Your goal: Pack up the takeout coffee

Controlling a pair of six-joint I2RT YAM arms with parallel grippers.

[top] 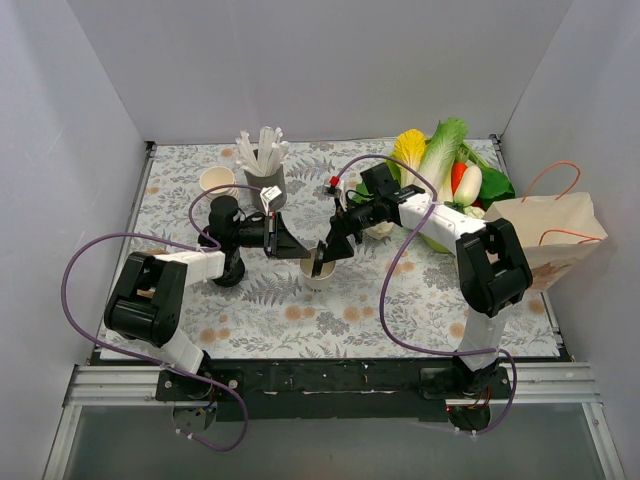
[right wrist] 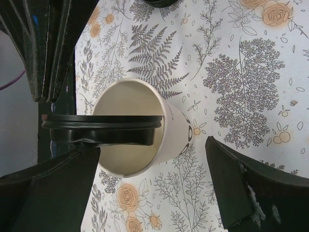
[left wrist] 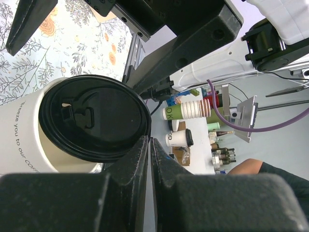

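A cream paper cup stands on the floral mat between my two grippers. Its black lid is not seated: it stands tilted on edge across the open mouth. In the left wrist view the lid faces the camera in front of the cup. My left gripper is nearly shut and empty, its tips against the lid's rim. In the right wrist view the lid is edge-on over the cup. My right gripper is wide open around the cup, and the lid touches its left finger.
A stack of lidless cups and a dark holder of white sticks stand at the back left. A pile of vegetables sits at the back right. A brown paper bag stands at the right edge.
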